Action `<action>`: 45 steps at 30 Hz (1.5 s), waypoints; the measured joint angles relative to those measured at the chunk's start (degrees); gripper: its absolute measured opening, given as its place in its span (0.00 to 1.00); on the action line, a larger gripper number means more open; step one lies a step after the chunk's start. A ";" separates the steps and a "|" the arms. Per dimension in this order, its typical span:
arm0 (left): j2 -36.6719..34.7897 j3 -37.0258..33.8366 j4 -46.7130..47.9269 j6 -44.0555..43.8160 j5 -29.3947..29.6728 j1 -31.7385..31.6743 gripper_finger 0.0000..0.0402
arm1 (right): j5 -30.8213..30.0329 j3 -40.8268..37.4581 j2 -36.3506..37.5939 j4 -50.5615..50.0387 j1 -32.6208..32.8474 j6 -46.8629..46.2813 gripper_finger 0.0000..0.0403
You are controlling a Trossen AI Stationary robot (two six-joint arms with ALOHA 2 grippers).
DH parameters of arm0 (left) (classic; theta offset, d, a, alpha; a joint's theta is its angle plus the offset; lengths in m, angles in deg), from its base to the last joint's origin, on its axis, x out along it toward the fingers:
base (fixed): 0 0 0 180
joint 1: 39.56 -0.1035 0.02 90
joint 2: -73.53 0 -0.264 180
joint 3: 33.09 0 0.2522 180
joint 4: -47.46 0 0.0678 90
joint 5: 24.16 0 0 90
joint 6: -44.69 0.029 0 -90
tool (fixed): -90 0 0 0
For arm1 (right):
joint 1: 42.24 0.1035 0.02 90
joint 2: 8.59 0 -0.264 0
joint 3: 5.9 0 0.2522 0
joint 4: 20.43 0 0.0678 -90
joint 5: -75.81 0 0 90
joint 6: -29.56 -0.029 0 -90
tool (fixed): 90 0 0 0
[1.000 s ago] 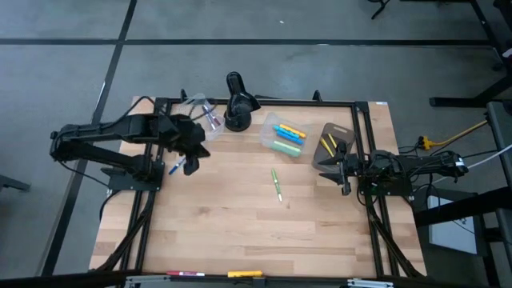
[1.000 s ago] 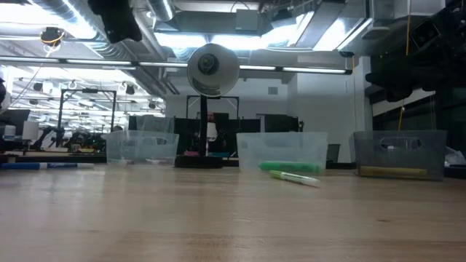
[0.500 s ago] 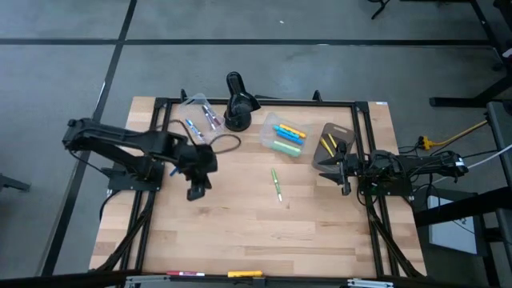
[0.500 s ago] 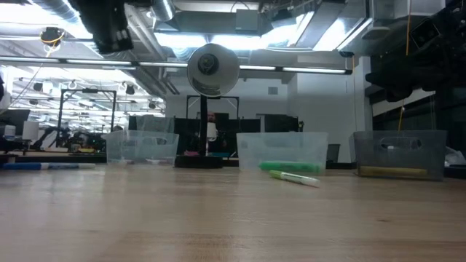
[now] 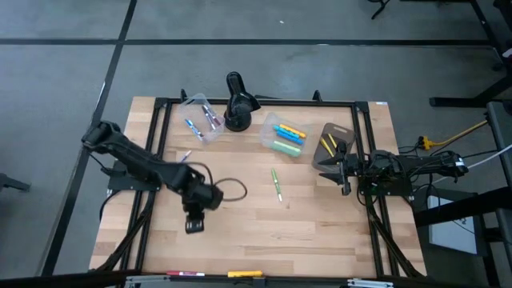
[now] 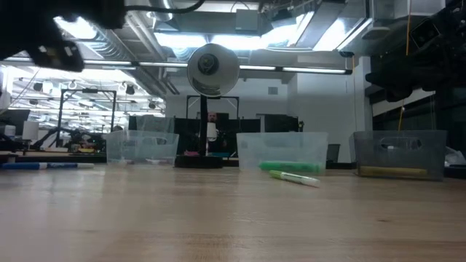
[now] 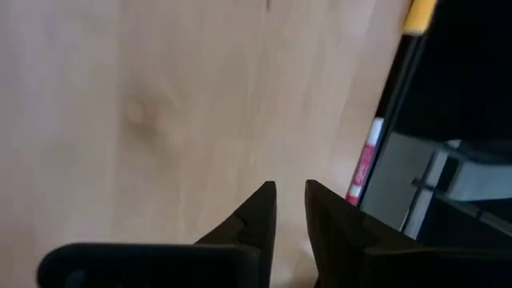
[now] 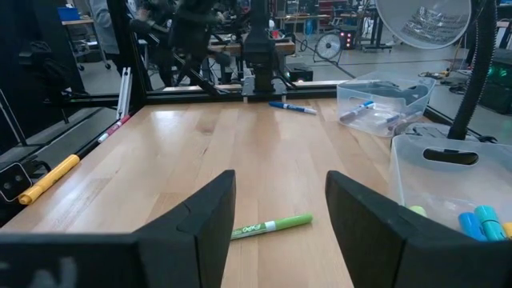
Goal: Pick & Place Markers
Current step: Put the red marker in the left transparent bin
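A green marker (image 5: pixel 277 186) lies flat on the bare wood mid-table, also seen in the low view (image 6: pixel 295 177) and the right wrist view (image 8: pixel 270 227). A blue marker (image 8: pixel 292 106) lies on the table by the left arm's base. More markers lie in three clear tubs (image 5: pixel 286 136). My left gripper (image 5: pixel 194 226) hangs over bare wood toward the near edge, pointing steeply down. Its fingers (image 7: pixel 290 192) stand a narrow gap apart with nothing between them. My right gripper (image 5: pixel 340 168) waits level at the table's right side, open and empty (image 8: pixel 280 216).
A black desk lamp (image 5: pixel 236 104) stands at the far edge between the left tub (image 5: pixel 200 120) and the middle one. The third tub (image 5: pixel 336 144) is beside my right gripper. A yellow marker (image 7: pixel 420 14) and a red one (image 7: pixel 364 164) lie along the near rail.
My left gripper has swung from beside the left tub at the far left toward the table's near edge and middle. It has come down and tipped from nearly level to steeply downward. The markers have stayed where they were.
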 joint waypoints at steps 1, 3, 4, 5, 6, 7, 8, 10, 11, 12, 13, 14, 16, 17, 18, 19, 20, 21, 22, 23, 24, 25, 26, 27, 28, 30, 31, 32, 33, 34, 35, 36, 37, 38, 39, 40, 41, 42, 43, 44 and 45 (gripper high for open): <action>0.92 0.00 -0.22 -0.81 0.02 1.12 0.17 | -0.01 0.01 0.00 0.00 -0.01 -0.02 0.48; 2.68 0.00 -1.45 -2.23 0.07 3.34 0.20 | -0.01 0.01 0.00 0.00 -0.01 -0.02 0.48; 3.48 0.00 -2.36 -2.75 0.05 4.47 0.21 | 0.00 0.01 0.00 0.00 -0.01 -0.01 0.48; 4.30 0.00 -3.30 -3.42 0.02 5.55 0.23 | -0.01 0.00 0.00 0.00 0.01 0.00 0.48; 5.05 0.00 -4.20 -4.05 0.04 6.57 0.24 | 0.01 -0.01 0.00 0.00 0.00 0.00 0.48; 5.75 0.00 -5.16 -4.70 0.04 7.51 0.25 | -0.01 0.01 0.00 0.00 -0.01 -0.01 0.48; 6.31 0.00 -6.18 -5.19 0.01 8.37 0.26 | -0.01 0.01 0.00 0.00 0.01 -0.02 0.48; 7.27 0.01 -7.90 -5.86 0.00 9.91 0.27 | -0.01 -0.01 0.00 0.00 0.01 -0.02 0.48; 7.76 0.01 -8.65 -6.28 -0.01 10.50 0.28 | -0.01 0.01 0.00 0.00 0.01 0.00 0.48; 8.22 0.01 -9.35 -6.65 0.04 11.03 0.29 | 0.00 0.01 -0.01 0.00 0.00 -0.02 0.48; 8.58 0.01 -9.90 -7.08 0.04 11.46 0.29 | -0.01 -0.01 0.00 0.00 0.01 -0.01 0.48; 8.97 0.00 -10.51 -7.73 0.04 11.82 0.29 | -0.01 0.00 0.00 0.00 0.01 -0.02 0.48; 9.71 0.00 -11.21 -9.50 0.09 12.39 0.29 | 0.00 0.01 -0.01 0.00 -0.01 -0.01 0.48; 10.11 0.02 -11.70 -10.63 0.09 12.66 0.29 | 0.00 0.00 0.00 0.00 0.01 -0.02 0.48; 10.43 0.02 -12.26 -11.86 0.09 12.95 0.29 | -0.01 0.01 0.00 0.00 0.00 -0.02 0.48; 10.71 0.02 -12.68 -13.06 0.11 13.27 0.29 | -0.01 0.01 -0.02 0.00 0.01 -0.02 0.48; 10.97 0.02 -12.95 -14.37 0.14 13.70 0.29 | -0.01 0.01 0.00 0.00 0.01 -0.01 0.48; 11.26 0.01 -13.15 -15.58 0.19 14.21 0.29 | 0.01 0.01 0.00 0.00 0.01 -0.02 0.48; 11.54 0.02 -13.21 -16.88 0.17 14.81 0.29 | -0.01 0.01 0.00 0.00 0.00 -0.02 0.48; 11.76 0.00 -13.08 -17.99 0.15 15.55 0.29 | -0.01 0.01 -0.01 0.00 0.00 -0.02 0.48; 11.92 0.00 -13.12 -18.98 0.15 16.29 0.29 | -0.01 0.01 0.00 0.00 0.01 0.00 0.48; 12.06 0.02 -13.42 -19.90 0.15 17.05 0.29 | 0.00 0.01 0.00 0.00 0.01 -0.01 0.48; 12.27 0.00 -13.73 -20.82 0.17 17.88 0.29 | -0.01 0.01 0.00 0.00 0.01 -0.02 0.48; 12.50 0.00 -14.26 -21.98 0.31 18.73 0.29 | -0.01 0.00 -0.01 0.00 0.01 -0.02 0.48; 12.63 0.00 -15.06 -23.13 0.77 19.71 0.29 | -0.01 0.01 0.00 0.00 0.01 0.00 0.48; 12.67 0.00 -16.77 -25.75 2.66 21.86 0.29 | 0.01 0.01 0.00 0.00 -0.01 -0.02 0.48; 12.78 0.00 -18.12 -27.12 4.00 22.85 0.29 | -0.01 0.01 0.00 0.00 0.01 -0.02 0.48; 12.91 0.00 -19.56 -28.30 5.23 23.82 0.29 | -0.01 0.01 0.00 0.00 0.00 -0.02 0.48; 13.01 0.00 -21.04 -29.26 6.35 24.77 0.28 | 0.00 -0.01 0.00 0.00 0.01 -0.02 0.48; 13.41 0.04 -23.22 -30.27 6.99 25.53 0.28 | -0.01 0.01 0.00 0.00 0.01 -0.02 0.48; 14.04 0.35 -25.28 -31.12 7.44 26.05 0.28 | -0.01 0.01 0.00 0.00 -0.01 -0.02 0.48; 14.78 0.69 -26.71 -31.53 8.29 26.82 0.27 | -0.01 -0.01 0.00 0.00 -0.01 -0.02 0.48; 15.51 1.29 -27.11 -31.62 9.00 27.54 0.27 | 0.03 0.01 0.00 -0.02 0.00 -0.02 0.48; 16.49 2.24 -27.55 -31.58 9.85 28.16 0.26 | 0.01 0.01 0.00 0.00 -0.01 -0.02 0.48; 17.48 3.30 -28.26 -31.17 10.31 28.77 0.26 | 0.01 0.01 0.00 0.00 -0.01 0.00 0.48; 18.38 4.22 -28.26 -30.86 10.66 29.42 0.26 | 0.01 0.00 0.00 -0.02 0.00 -0.01 0.48; 19.26 5.22 -27.52 -30.66 10.82 30.02 0.25 | 0.05 0.01 0.00 0.00 0.01 -0.02 0.48; 20.22 6.27 -27.07 -30.65 11.01 30.52 0.25 | 0.02 0.00 0.00 0.00 0.01 -0.01 0.48; 21.08 7.37 -26.35 -30.80 11.66 31.10 0.24 | 0.01 0.01 -0.02 -0.02 0.00 -0.01 0.48; 21.73 8.34 -24.79 -30.91 12.68 31.73 0.24 | 0.03 0.01 0.00 -0.01 0.00 -0.02 0.48; 22.23 9.23 -23.03 -30.88 13.81 32.34 0.23 | 0.03 0.00 0.00 0.00 0.01 -0.01 0.48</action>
